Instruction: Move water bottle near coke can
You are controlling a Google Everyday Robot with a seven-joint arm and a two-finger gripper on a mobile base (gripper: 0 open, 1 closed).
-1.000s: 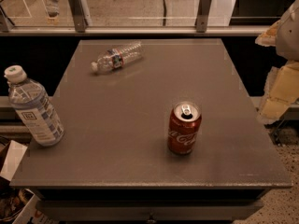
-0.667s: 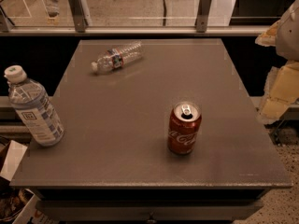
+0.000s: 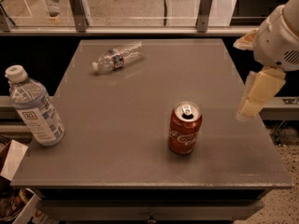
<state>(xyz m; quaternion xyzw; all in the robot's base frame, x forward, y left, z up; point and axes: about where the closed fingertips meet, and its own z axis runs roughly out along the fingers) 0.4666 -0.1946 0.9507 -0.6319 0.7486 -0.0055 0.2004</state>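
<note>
The water bottle (image 3: 117,57) lies on its side at the back of the grey table (image 3: 140,120), left of centre, white cap pointing left. The coke can (image 3: 185,134) stands upright at the front, right of centre. My gripper (image 3: 258,95) hangs from the white arm (image 3: 280,36) over the table's right edge. It is to the right of the can, a little above the tabletop, and holds nothing. It is far from the water bottle.
A larger clear bottle with a blue-white label (image 3: 35,108) stands upright at the table's left edge. A railing with posts (image 3: 140,29) runs behind the table. Boxes (image 3: 11,171) sit on the floor at the lower left.
My gripper has shifted slightly left, toward the table's right edge. The bottles and the can have not moved.
</note>
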